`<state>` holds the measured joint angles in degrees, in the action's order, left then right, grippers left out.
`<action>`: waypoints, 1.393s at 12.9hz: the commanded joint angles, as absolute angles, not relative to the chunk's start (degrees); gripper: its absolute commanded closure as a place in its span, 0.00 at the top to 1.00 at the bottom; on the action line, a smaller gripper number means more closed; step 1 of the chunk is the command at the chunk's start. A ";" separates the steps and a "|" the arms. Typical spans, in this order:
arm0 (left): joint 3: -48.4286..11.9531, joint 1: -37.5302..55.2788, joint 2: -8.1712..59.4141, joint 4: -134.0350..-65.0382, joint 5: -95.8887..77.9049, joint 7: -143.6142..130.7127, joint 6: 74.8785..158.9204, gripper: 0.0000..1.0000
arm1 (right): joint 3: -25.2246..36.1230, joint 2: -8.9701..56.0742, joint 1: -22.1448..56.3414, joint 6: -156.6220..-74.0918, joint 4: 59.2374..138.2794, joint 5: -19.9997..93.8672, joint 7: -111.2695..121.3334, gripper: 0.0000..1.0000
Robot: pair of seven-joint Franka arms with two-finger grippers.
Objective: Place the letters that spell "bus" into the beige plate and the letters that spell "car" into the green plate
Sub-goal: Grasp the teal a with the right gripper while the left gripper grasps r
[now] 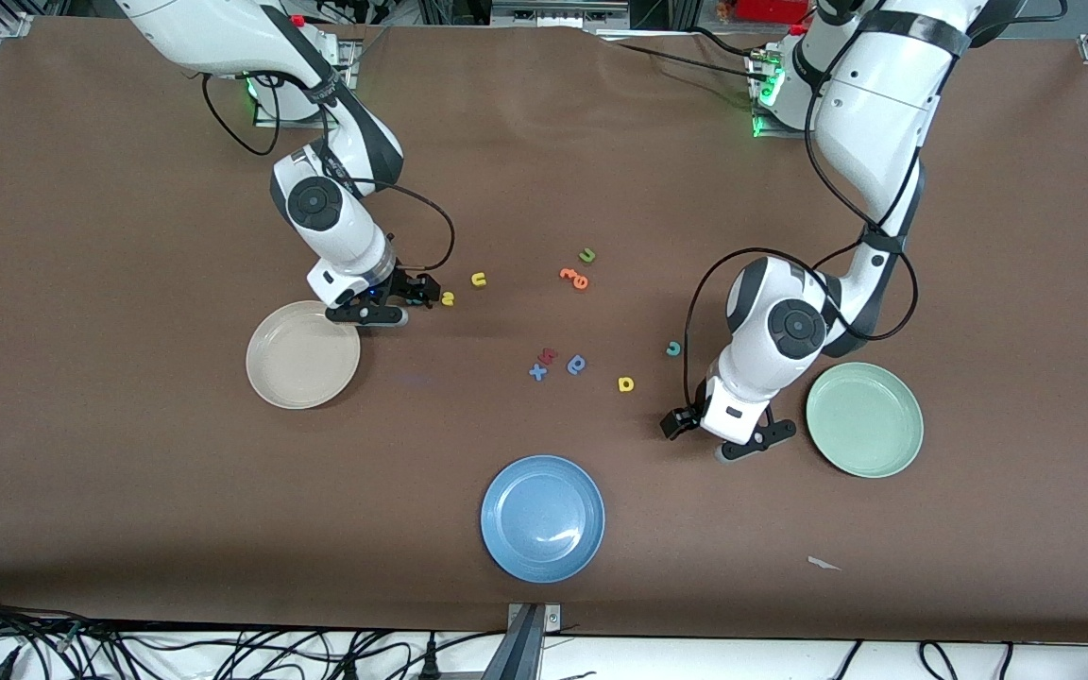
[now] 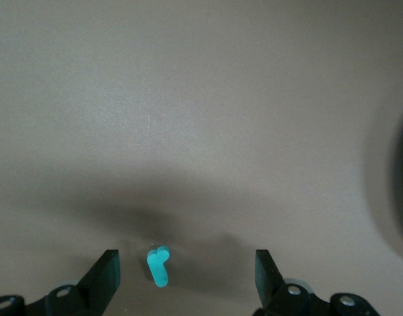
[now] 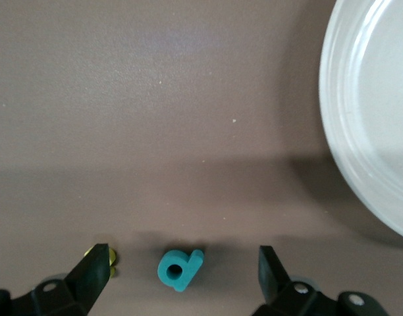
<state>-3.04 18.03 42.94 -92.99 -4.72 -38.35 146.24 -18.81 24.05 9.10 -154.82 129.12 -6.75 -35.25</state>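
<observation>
My right gripper (image 3: 182, 275) is open low over the table beside the beige plate (image 1: 294, 364), with the teal b (image 3: 178, 268) lying between its fingers, untouched. The yellow s (image 1: 448, 298) lies just by one fingertip, and the yellow u (image 1: 478, 279) is a little farther toward the left arm's end. My left gripper (image 2: 187, 276) is open, down near the table beside the green plate (image 1: 864, 420), and straddles the thin teal r (image 2: 158, 265) without touching it. The teal c (image 1: 672, 348) and the yellow a (image 1: 625, 383) lie on the table between the arms.
A blue plate (image 1: 542, 518) sits nearest the front camera. In the middle of the table lie a dark blue looped letter (image 1: 577, 365), a blue x (image 1: 537, 372) and a red letter (image 1: 549, 356). Nearer the bases lie two orange letters (image 1: 575, 278) and a green u (image 1: 586, 255).
</observation>
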 commanded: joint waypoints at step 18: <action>-2.55 20.21 46.67 -91.76 7.03 -44.38 142.91 0.24 | -18.81 25.93 9.67 -163.21 133.15 -8.44 -35.77 0.14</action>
<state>-2.87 19.56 45.59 -92.19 5.30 -43.47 144.09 -19.30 25.86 9.58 -162.24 132.14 -7.27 -35.25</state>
